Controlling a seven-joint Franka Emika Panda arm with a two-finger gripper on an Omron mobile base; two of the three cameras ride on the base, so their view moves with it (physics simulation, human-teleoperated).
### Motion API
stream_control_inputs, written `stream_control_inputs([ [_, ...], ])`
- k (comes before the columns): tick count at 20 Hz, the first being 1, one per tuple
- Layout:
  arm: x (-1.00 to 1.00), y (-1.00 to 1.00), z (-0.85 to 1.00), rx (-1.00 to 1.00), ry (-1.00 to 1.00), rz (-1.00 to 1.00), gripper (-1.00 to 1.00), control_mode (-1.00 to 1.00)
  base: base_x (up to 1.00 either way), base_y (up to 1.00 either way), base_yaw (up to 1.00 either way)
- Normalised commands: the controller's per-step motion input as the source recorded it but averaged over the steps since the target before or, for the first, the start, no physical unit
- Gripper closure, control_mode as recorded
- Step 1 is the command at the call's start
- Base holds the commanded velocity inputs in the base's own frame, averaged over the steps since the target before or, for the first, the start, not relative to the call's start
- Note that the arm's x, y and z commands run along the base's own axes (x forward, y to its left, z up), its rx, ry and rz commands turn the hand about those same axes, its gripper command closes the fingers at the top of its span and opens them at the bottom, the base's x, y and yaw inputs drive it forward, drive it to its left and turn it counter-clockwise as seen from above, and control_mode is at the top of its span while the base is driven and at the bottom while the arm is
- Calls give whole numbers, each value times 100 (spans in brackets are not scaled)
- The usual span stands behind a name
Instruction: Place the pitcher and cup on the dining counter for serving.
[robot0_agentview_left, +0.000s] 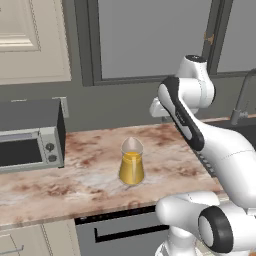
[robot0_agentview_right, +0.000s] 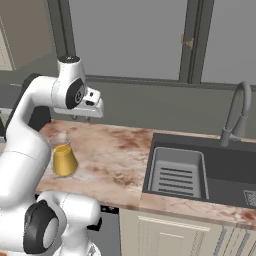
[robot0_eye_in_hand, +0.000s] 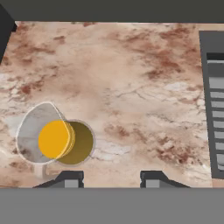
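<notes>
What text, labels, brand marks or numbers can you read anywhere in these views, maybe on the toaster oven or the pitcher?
None can be read.
Toaster oven: two round knobs on its front panel, no legible marking beside them.
Pitcher: plain clear glass with orange-yellow liquid, no label.
Marble counter, sink and faucet: no writing.
Gripper: plain dark fingertips, open, no markings.
</notes>
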Motion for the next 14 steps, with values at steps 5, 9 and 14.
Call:
stream_control_inputs([
  [5,-2,0,0,0,-2,0,-100,-100,0,0,0],
  [9,-15,9,0,0,0,0,-100,-100,0,0,0],
  [14,-55,46,-35,-1,0,0,-100,-100,0,0,0],
])
